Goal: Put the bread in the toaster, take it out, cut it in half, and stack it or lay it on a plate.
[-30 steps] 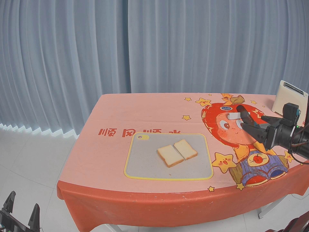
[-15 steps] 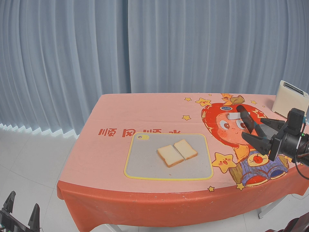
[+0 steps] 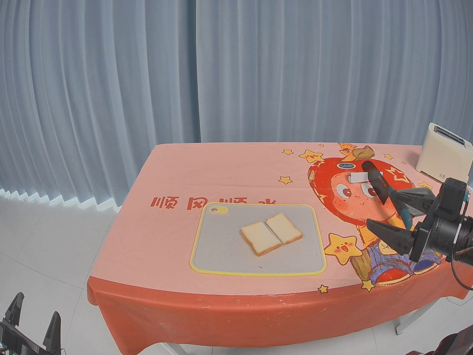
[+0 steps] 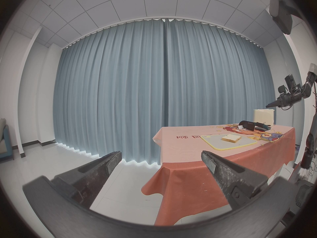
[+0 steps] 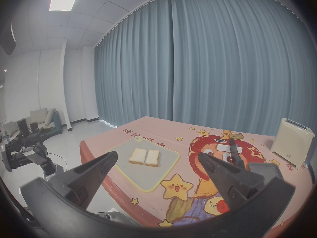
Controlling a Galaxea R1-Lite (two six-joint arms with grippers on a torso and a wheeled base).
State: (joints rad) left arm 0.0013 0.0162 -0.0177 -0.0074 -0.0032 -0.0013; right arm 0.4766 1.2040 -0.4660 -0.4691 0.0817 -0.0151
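Standing nearer the bread halves [image 3: 271,231]: your right gripper [image 3: 379,209], fingers apart.
Halves lie well left of those fingers; left gripper [image 4: 160,154], also spread, hangs farther off.

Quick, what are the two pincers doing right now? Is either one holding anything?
Left pincer: open, holding nothing.
Right pincer: open, holding nothing.

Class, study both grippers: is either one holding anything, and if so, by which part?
Nothing is held. The right gripper hangs open above the knife lying on the table; the left gripper is open too, low beside the table.
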